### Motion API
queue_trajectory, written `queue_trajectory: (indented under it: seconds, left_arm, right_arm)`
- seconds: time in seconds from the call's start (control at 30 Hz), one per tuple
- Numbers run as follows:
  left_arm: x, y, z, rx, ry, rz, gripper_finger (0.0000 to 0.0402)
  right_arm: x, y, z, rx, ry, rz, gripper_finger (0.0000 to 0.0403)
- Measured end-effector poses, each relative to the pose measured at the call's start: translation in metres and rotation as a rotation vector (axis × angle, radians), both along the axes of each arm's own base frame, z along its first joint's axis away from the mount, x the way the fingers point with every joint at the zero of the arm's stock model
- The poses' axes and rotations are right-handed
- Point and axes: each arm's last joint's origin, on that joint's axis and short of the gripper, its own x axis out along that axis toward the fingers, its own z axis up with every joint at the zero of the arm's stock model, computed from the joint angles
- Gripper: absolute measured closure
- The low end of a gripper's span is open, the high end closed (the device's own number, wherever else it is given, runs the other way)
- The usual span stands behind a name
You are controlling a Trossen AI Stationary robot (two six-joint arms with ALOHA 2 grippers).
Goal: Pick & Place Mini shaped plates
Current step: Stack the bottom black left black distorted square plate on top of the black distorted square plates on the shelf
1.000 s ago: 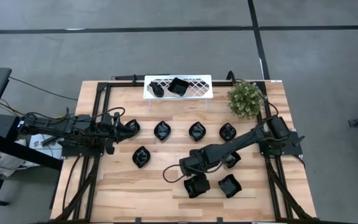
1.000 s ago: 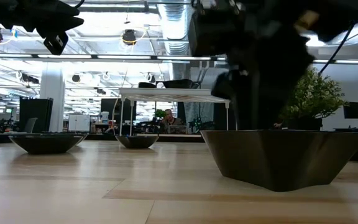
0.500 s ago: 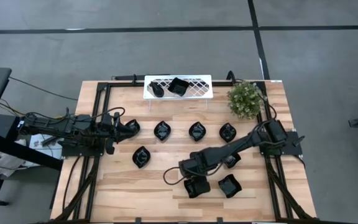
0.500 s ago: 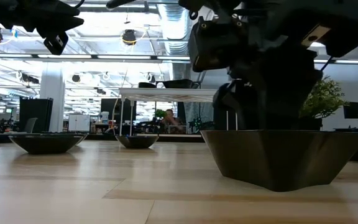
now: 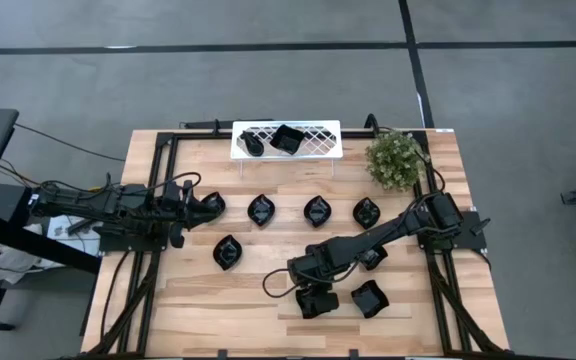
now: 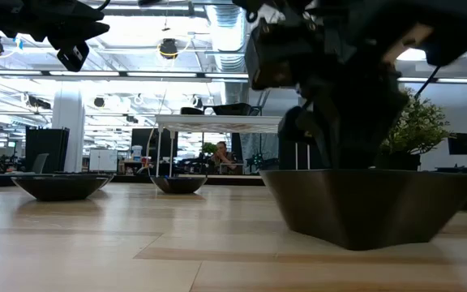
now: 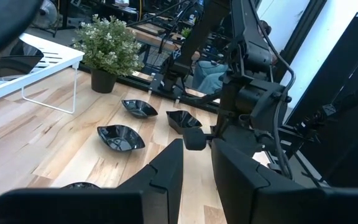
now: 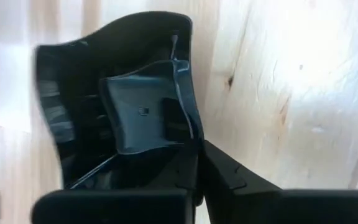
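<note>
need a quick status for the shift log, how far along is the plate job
Early on. Two mini plates already sit on the white rack. In hand: the right tool has pinched the rim of a square plate near the table's front edge. The left tool is at the table's left side over a plate. Left to move: about eight black plates on the wood, such as the leaf-shaped one.

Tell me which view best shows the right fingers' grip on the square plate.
The right wrist view: the right gripper has its fingers pinched on the square plate rim. High view shows only the arm covering that plate. Low view shows its side, the grip hidden. The left wrist view does not show the grip.
</note>
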Motion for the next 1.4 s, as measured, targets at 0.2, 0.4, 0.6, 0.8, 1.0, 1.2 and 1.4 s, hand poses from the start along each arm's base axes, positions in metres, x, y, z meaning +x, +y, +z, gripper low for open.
queue_trajectory:
  seconds: [0.2,0.4,0.6,0.8,1.0,1.2,1.4]
  left_arm:
    - [0.000,0.000,0.000,0.000,0.000,0.000,0.0315]
    - [0.000,0.000,0.000,0.000,-0.001,0.000,0.0315]
    - [0.000,0.000,0.000,0.000,-0.001,0.000,0.0315]
    - [0.000,0.000,0.000,0.003,-0.001,-0.001,0.0315]
    - [0.000,0.000,0.000,0.004,-0.001,-0.001,0.0315]
    - [0.000,0.000,0.000,0.003,-0.001,-0.001,0.0315]
    - [0.000,0.000,0.000,0.004,-0.002,-0.001,0.0315]
  right_arm:
    - [0.007,0.000,0.014,0.002,-0.022,-0.001,0.0394]
    - [0.014,-0.007,0.039,-0.015,-0.020,0.030,0.0400]
    - [0.024,-0.024,0.082,-0.029,-0.059,0.062,0.0401]
    - [0.032,-0.057,0.133,-0.043,-0.129,0.052,0.0401]
    - [0.031,-0.105,0.179,-0.076,-0.211,0.023,0.0401]
    - [0.023,-0.167,0.211,-0.140,-0.308,-0.037,0.0402]
    - [0.008,-0.226,0.228,-0.215,-0.374,-0.087,0.0402]
